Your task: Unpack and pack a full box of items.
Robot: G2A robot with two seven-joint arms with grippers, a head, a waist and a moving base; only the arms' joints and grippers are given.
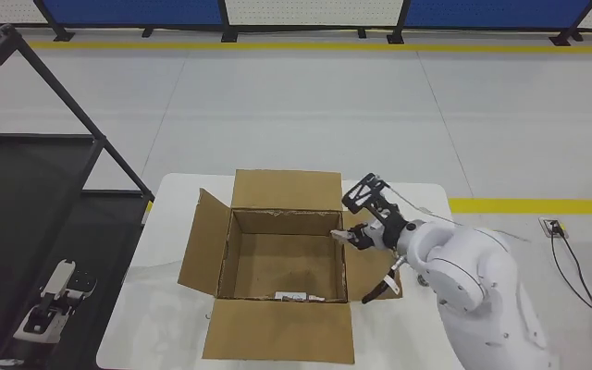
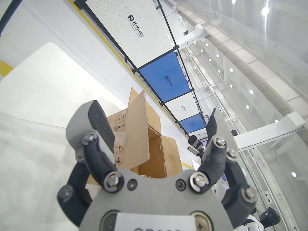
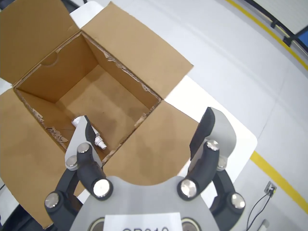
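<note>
Left gripper, fingers spread and empty, hung off the left edge of the table. The open cardboard box stood at the table's middle, with a small white item inside against its near wall. Right gripper, likewise spread and empty, hung over the box's right flap.

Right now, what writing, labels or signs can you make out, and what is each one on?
Wall panels: a logo with one brand word, repeated on white and blue panels; a brand, so not quoted.
Cardboard box, outer side: black handling pictograms; no words legible.
Left gripper, label on its base: cut off, unreadable.
Right gripper, label on its base: cut off, unreadable.
</note>
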